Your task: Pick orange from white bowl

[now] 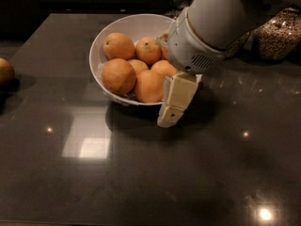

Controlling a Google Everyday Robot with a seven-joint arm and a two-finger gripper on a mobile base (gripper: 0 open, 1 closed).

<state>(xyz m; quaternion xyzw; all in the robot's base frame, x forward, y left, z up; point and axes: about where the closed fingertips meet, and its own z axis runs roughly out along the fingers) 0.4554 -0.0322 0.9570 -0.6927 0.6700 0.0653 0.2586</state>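
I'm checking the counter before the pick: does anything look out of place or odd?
One stray orange fruit sits alone at the far left edge of the counter, well outside the white bowl. The pincer hangs at the bowl's near right rim. Nothing looks spilled or damaged.

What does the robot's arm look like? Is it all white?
Mostly. The arm is a fat, smooth white tube with small vent slits. The cream, blocky gripper hangs at the wide white bowl's front rim.
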